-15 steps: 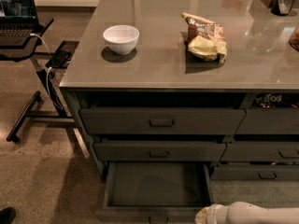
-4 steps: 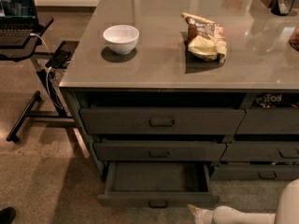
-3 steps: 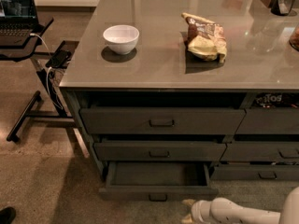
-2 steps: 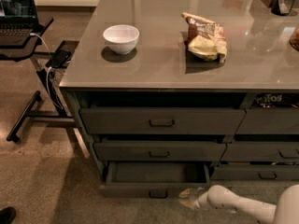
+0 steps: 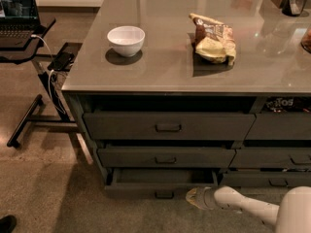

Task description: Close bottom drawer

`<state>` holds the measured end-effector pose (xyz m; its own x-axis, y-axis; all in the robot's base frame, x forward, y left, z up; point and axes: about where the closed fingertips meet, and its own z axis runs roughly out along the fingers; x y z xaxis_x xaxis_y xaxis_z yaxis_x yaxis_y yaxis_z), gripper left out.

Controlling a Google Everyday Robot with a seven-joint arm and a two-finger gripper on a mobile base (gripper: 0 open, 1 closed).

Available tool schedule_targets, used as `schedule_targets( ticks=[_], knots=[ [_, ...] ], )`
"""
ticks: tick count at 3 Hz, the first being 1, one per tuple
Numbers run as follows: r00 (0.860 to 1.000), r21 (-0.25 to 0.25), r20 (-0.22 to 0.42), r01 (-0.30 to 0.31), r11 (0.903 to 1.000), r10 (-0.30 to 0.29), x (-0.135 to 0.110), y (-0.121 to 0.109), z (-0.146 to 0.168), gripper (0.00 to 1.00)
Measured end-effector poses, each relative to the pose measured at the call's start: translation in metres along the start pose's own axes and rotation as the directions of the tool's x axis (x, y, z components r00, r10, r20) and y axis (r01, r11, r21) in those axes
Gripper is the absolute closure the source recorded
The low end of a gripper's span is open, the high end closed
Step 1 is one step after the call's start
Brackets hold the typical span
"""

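Note:
The bottom drawer [image 5: 163, 181] is the lowest wide dark-grey drawer of the left column. It stands out only a little from the cabinet, and a thin strip of its flat grey inside shows. Its small dark pull [image 5: 164, 194] sits on the front, low in the view. My gripper [image 5: 191, 197] is at the end of the white arm [image 5: 248, 208] that comes in from the lower right. It sits against the right part of the drawer front, just right of the pull.
Two like drawers [image 5: 167, 126] are above it, and a narrower drawer column [image 5: 277, 155] is to the right. The grey countertop [image 5: 170, 74] holds a white bowl [image 5: 126, 40] and snack bags [image 5: 212, 38]. A laptop stand [image 5: 34, 76] with cables is at the left.
The drawer has slid back from wide open to nearly shut. My gripper and arm moved left and toward the cabinet along with the drawer front.

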<state>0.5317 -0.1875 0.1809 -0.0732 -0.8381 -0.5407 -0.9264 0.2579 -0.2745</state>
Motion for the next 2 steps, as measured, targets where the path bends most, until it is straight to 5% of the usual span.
schedule_targets(
  ticks=[2],
  knots=[
    [1.0,0.0,0.0,0.0,1.0,0.0,0.0,0.0,0.0,0.38]
  ],
)
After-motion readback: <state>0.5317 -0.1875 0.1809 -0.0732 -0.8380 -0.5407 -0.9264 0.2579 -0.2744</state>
